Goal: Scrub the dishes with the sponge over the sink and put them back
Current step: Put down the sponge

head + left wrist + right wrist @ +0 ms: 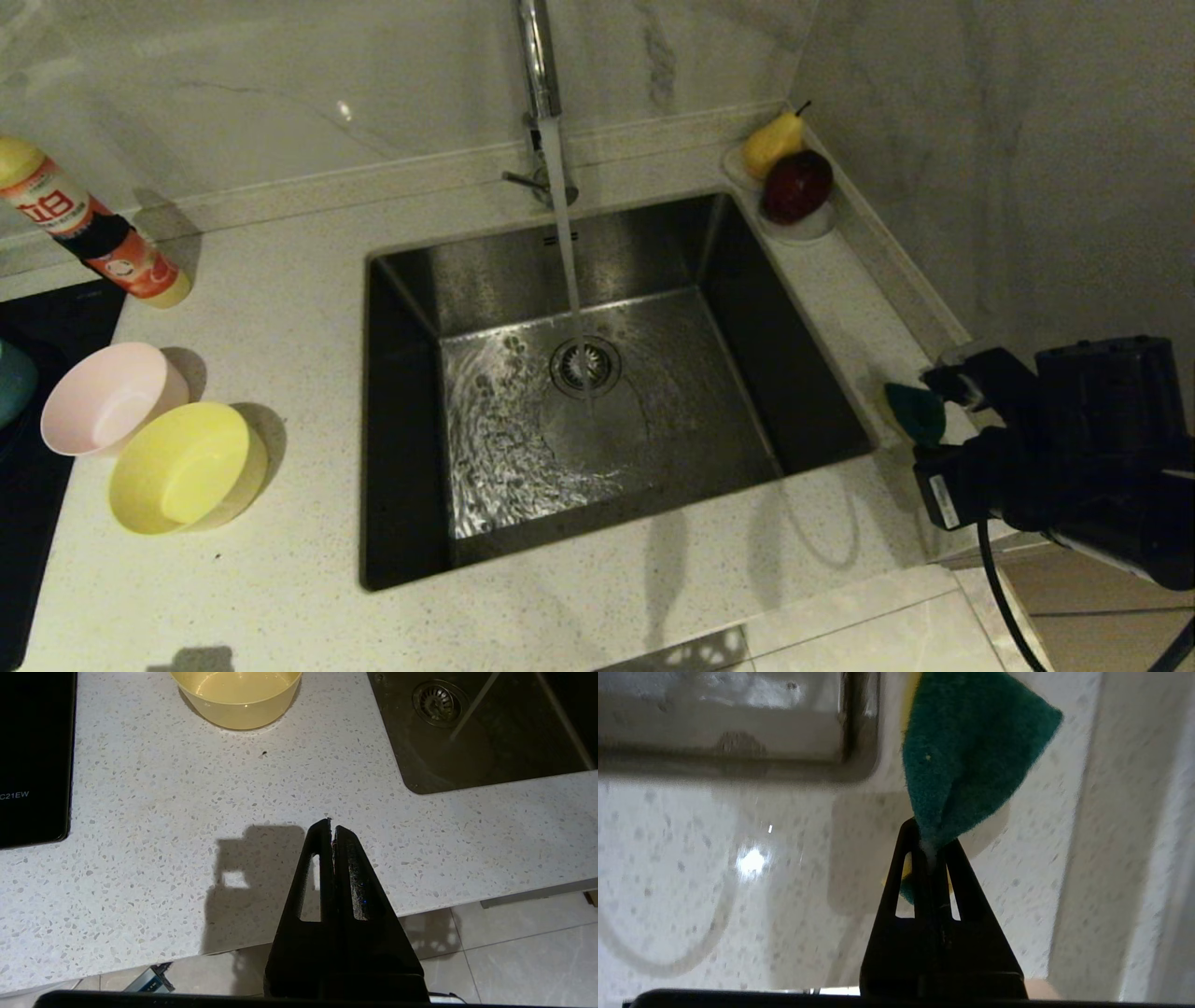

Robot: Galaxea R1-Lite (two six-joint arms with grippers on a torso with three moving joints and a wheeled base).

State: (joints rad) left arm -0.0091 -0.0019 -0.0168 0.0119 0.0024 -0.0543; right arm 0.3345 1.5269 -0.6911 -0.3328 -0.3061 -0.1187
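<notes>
Sink (411, 392) sits off to the left of my right gripper (930, 845), tap (540, 56) running into the drain so a dish can be rinsed right where it gets scrubbed. Counter (280, 308) wraps around it; I am over the strip on the sink's right side.

Pink bowl (105, 397) and yellow bowl (185, 465) sit side by side, touching, on the far side of the sink from my right gripper, well apart from it. They are near my left gripper (333, 828), so I judge that arm is meant to fetch them. I see part of a blue-green bowl on the cooktop. The left gripper is closed tight on nothing, hanging over bare counter just short of the yellow bowl, parked.

Small dish with a pear and an apple (796, 187) is in the back corner beyond my right gripper, not part of the job.

Sponge (966, 760): my right gripper is clamped hard on one end, jaws squeezed nearly together, so the foam folds and fans out past the tips, green face showing. Gripping the end leaves most of the pad free for scrubbing. It looks lifted just clear of the counter beside the sink's edge.
</notes>
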